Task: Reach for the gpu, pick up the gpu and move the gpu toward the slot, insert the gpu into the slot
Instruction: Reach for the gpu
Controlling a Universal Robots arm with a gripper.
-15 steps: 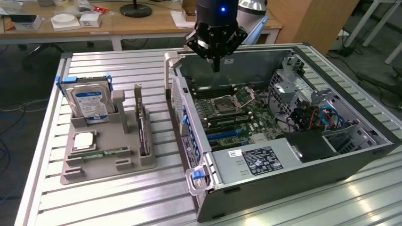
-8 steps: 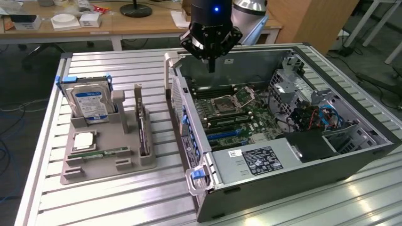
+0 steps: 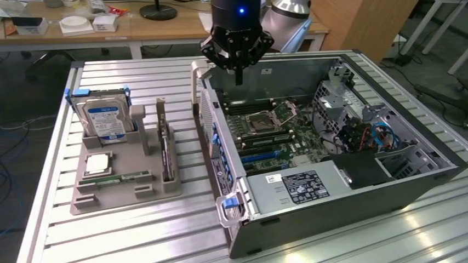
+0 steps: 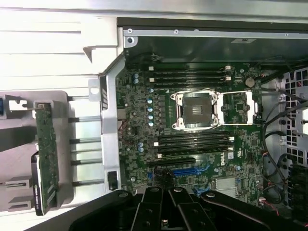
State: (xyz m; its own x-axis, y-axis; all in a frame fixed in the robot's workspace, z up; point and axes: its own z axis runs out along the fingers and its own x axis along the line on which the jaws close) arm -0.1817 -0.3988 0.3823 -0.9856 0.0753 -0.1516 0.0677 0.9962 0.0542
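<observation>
Above the inside of the open computer case (image 3: 409, 181), my jaws hang pointing downward, pressed together tip to tip. They touch neither the case nor any part inside it. Directly below them lies the middle part of the motherboard (image 3: 285, 131), with the bare processor socket (image 3: 262, 121) close by.

The gpu (image 3: 168, 161) stands on its long edge in a slot of the grey holder (image 3: 120, 189), which rests on the ribbed metal worktop (image 3: 131, 230) at the exterior view's left of the case. The card is upright, lengthwise between two holder posts, and well apart from my jaws. In the wrist view the gpu (image 4: 47, 144) shows as a narrow green board seated in the holder (image 4: 19, 130), outside the case wall, with the motherboard (image 4: 144, 120) and socket (image 4: 195, 109) beside it.

A blue-labelled hard drive (image 3: 104, 120) stands upright in the same holder, on the side farther from the case.
</observation>
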